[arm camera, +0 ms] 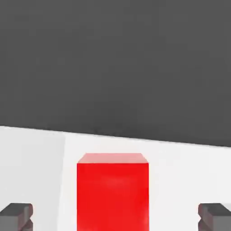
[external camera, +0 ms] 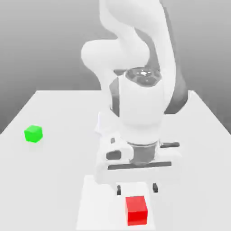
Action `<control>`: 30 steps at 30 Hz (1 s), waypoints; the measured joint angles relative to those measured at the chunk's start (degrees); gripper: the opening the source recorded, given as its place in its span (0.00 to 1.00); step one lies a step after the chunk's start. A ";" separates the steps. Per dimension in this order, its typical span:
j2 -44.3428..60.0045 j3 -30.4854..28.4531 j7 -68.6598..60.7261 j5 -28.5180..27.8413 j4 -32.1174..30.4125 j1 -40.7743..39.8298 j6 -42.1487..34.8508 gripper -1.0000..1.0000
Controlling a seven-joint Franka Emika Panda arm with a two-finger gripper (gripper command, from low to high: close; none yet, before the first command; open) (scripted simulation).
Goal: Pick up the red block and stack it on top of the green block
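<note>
One red block [external camera: 136, 210] upright, near-square, no long axis, edges slightly turned.

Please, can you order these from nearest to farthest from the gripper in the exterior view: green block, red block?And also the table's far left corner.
1. Red block, just below the gripper.
2. Green block, at left.
3. Table's far left corner, behind it.

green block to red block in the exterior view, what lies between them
Between the green block and the red block, the exterior view shows bare pale table and part of a white patch.
</note>
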 joint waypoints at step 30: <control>-16.36 -18.06 28.71 -1.92 -10.96 -25.02 -5.37 0.00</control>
